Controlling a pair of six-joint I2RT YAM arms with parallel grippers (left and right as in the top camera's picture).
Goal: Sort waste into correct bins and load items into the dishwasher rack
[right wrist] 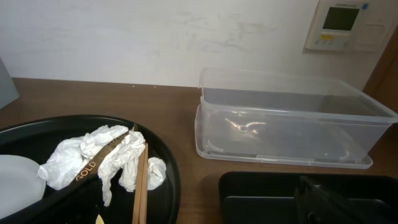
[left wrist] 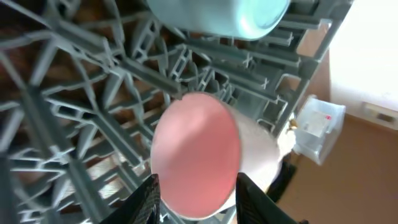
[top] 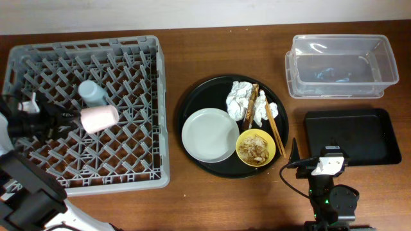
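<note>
The pink cup [top: 99, 119] lies on its side in the dishwasher rack [top: 128, 168], beside the light-blue cup [top: 93, 92]. My left gripper [top: 72, 120] is open, one jaw on each side of the pink cup's base [left wrist: 196, 158]; the light-blue cup [left wrist: 217, 15] sits just beyond it. On the round black tray [top: 192, 96] are the grey plate [top: 209, 135], the yellow bowl [top: 255, 147] holding food scraps, white napkins [top: 241, 99] and chopsticks [top: 274, 128]. My right gripper [top: 311, 157] hangs open and empty between the round tray and the shallow black tray [top: 359, 138].
The clear tub [top: 295, 64] stands at the back right with nothing inside. In the right wrist view the napkins [right wrist: 118, 158] and chopsticks [right wrist: 140, 186] lie at the left, the clear tub [right wrist: 286, 124] ahead, and the shallow black tray [right wrist: 261, 193] below.
</note>
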